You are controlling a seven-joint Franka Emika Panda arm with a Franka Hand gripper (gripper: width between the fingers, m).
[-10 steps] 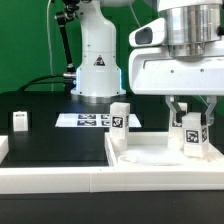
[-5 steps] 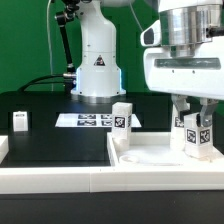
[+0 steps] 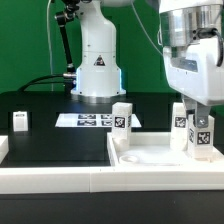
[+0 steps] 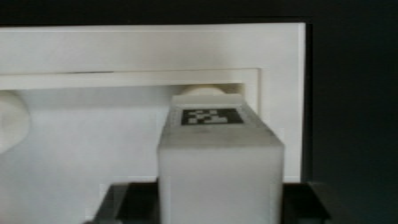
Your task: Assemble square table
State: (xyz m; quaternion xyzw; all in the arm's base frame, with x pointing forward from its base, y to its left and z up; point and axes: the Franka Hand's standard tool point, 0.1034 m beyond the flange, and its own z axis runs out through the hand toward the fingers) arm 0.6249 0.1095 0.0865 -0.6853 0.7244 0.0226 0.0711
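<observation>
The square table top is a large white recessed slab at the exterior view's right front. One white tagged leg peg stands upright at its far left corner. My gripper is shut on another tagged leg peg and holds it upright over the top's right part, its lower end at the recessed face. In the wrist view this leg fills the middle between my dark fingers, with the table top behind it. A third leg peg lies far left on the black board.
The marker board lies flat behind the table top, in front of the robot base. A long white rail borders the black board along the front. Another tagged white piece shows just left of the held leg, partly hidden.
My gripper has turned almost in place with the leg peg in it. The other legs and the table top have not moved.
</observation>
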